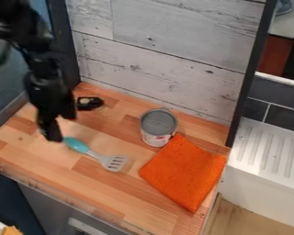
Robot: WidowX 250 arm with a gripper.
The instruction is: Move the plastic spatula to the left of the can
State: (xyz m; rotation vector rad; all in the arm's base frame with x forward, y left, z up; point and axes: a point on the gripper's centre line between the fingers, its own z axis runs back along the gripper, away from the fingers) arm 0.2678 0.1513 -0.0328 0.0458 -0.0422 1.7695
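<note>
The black gripper (pixel 61 127) is at the left side of the wooden counter, open, with its two fingers apart and wood showing between them. Just right of its lower finger lies the plastic spatula (pixel 95 154), flat on the wood. The turquoise handle end is close by that finger; whether they touch I cannot tell. From there the spatula slants down and right to its grey slotted head. Farther right and higher up stands the can (pixel 159 127), upright, with a grey top.
An orange cloth (pixel 185 172) lies below and right of the can, against its lower edge. A small black object (pixel 90 103) with a beige spot sits near the back left. Plank walls (pixel 168 55) rise behind, and a white ribbed sink surface (pixel 269 149) is at the right.
</note>
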